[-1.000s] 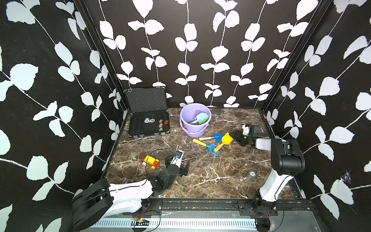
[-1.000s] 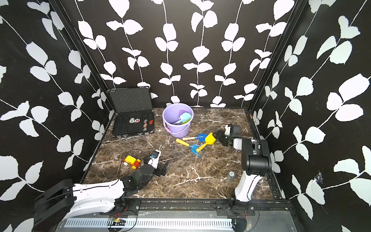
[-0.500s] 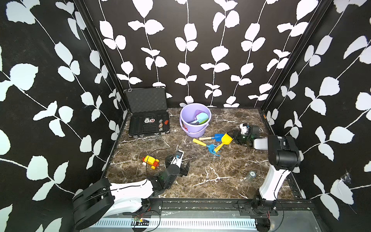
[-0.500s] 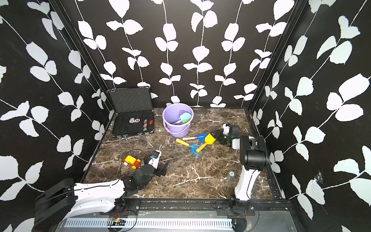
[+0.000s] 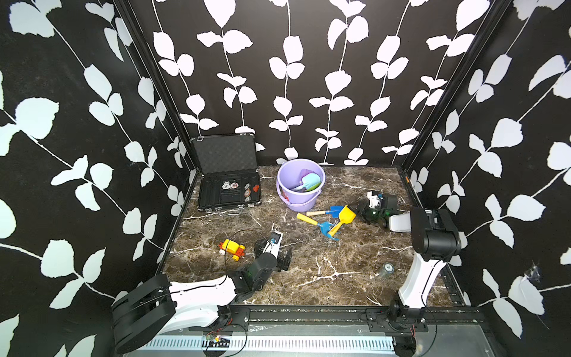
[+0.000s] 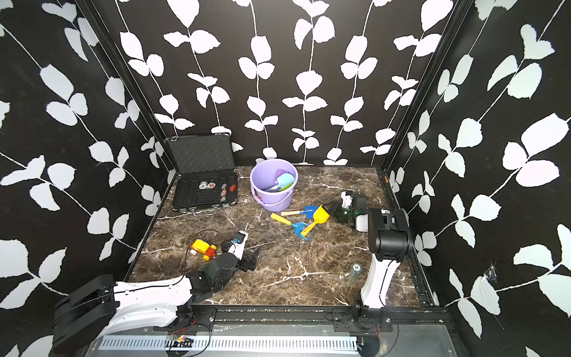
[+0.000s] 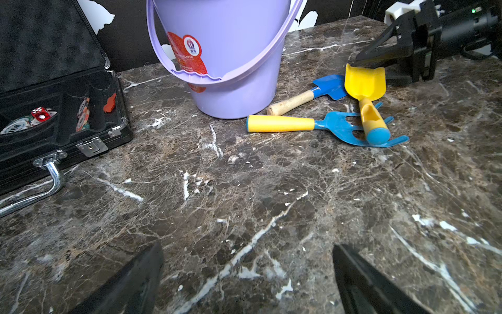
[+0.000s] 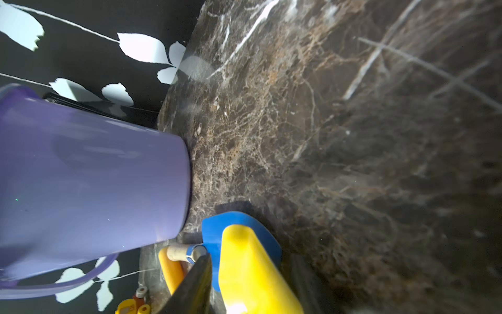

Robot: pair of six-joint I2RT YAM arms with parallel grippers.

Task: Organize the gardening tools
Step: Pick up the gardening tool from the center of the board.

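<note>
One grasp pending | right tool straddles yellow plastic scoop, hold unconfirmed | left tool spread wide | centre your jaws first

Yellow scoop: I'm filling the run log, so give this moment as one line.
right gripper: astride yellow scoop, grip unclear | left gripper: open, empty | bucket: tools inside | blue rake, blue spade: on table
</note>
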